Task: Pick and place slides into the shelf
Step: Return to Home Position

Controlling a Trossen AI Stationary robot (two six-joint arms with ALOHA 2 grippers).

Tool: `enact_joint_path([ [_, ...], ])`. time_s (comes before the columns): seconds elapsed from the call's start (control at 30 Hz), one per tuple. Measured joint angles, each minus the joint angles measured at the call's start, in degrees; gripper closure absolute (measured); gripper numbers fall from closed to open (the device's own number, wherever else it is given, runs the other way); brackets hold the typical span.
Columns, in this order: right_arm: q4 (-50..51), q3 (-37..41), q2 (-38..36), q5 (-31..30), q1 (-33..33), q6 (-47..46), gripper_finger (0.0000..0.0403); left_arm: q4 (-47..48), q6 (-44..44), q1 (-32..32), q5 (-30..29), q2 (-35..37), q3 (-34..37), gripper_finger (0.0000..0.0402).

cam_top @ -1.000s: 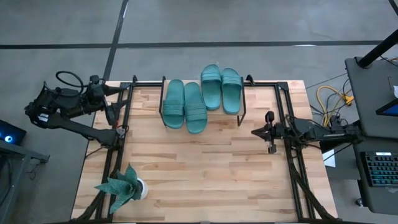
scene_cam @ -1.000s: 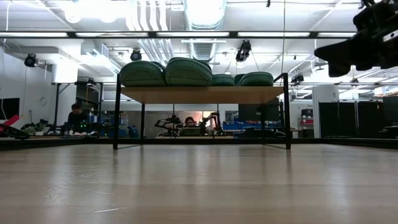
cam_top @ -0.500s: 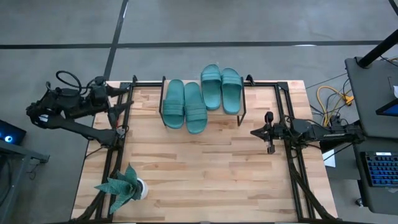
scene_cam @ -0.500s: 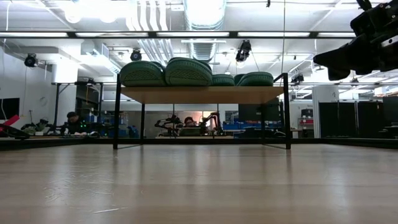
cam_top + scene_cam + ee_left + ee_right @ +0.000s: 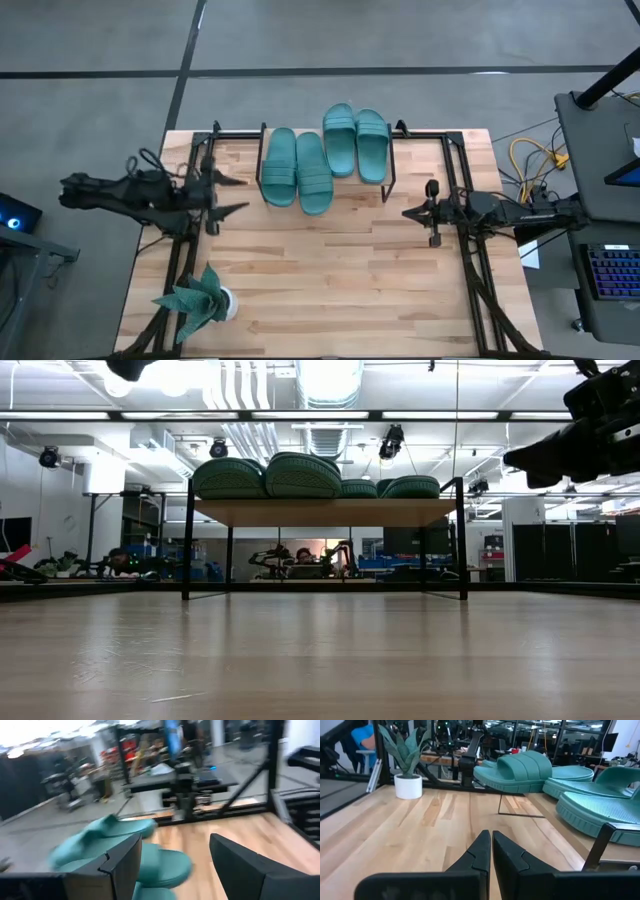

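Table (image 5: 330,280): bare wood open between the arms; plant (image 5: 195,300) at a left-side corner, well apart from shelf (image 5: 325,512). Left gripper (image 5: 240,195) raised, pointing inward, fingers spread, empty, just left of shelf. Right gripper (image 5: 408,212) pinched closed, empty, right of shelf. Four slides (image 5: 297,172) lie atop the shelf, clear of both.

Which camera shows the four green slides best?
The high view: all four teal-green rubber slide sandals show from above, in two pairs. The low view shows only their ends above the light-wood shelf board; the wrist views catch some.
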State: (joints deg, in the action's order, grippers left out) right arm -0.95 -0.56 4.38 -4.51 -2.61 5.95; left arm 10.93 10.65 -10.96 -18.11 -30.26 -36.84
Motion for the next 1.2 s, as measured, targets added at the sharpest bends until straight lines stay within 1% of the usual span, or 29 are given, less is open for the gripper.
enact_joint_path([
  [0.1, 0.0, 0.0, 1.1, 0.0, 0.0, 0.3, 0.0394, -8.2, 1.0, 0.0, 3.6, 1.2, 6.9, 0.0182],
  [0.23, 0.0, 0.0, 2.6, 0.0, 0.0, -0.7, 0.0394, -17.9, 2.4, 0.1, 4.1, 2.6, 14.2, 0.0182],
  [0.33, 0.0, 0.0, 3.8, 0.0, 0.0, -0.9, 0.0394, -22.2, 4.5, 0.2, 4.8, 3.3, 17.4, 0.0182],
  [0.47, 0.0, 0.0, 5.0, 0.0, 0.0, -1.0, 0.0394, -22.7, 5.3, 2.6, 7.0, 3.3, 18.5, 0.0182],
  [0.57, 0.0, 0.0, 5.5, 0.0, 0.0, -1.0, 0.0394, -23.5, 6.2, 6.3, 7.3, 2.9, 18.5, 0.0182],
  [0.63, 0.0, 0.0, 5.7, -0.1, 0.0, -1.0, 0.0394, -25.9, 6.4, 9.3, 7.8, 2.5, 18.5, 0.0182],
  [0.7, 0.0, 0.0, 5.9, -0.1, 0.0, -0.9, 0.0394, -27.5, 6.4, 12.2, 10.2, 1.2, 18.5, 0.0182],
  [0.83, 0.0, 0.0, 6.0, 0.0, 0.0, -0.9, 0.0394, -26.4, 5.3, 15.9, 16.9, 0.2, 18.5, 0.0192],
  [0.9, 0.0, 0.0, 5.9, -0.1, 0.0, -0.5, 0.0394, -24.6, 5.3, 16.7, 18.0, -0.5, 18.5, 0.0214],
  [0.97, 0.0, 0.0, 5.9, -0.1, 0.0, -0.5, 0.0394, -22.7, 5.1, 17.0, 18.0, -1.0, 18.5, 0.0250],
  [1.13, 0.0, 0.0, 5.9, 0.0, 0.0, -0.8, 0.0394, -21.3, 4.7, 17.0, 18.1, -0.2, 18.6, 0.0373],
  [1.17, 0.0, 0.0, 5.9, 0.0, 0.0, -0.8, 0.0394, -20.7, 4.7, 17.0, 18.1, 0.4, 18.6, 0.0387],
  [1.2, 0.0, 0.0, 5.9, 0.0, 0.0, -0.8, 0.0394, -20.2, 4.7, 17.0, 18.1, 1.0, 18.8, 0.0391],
])
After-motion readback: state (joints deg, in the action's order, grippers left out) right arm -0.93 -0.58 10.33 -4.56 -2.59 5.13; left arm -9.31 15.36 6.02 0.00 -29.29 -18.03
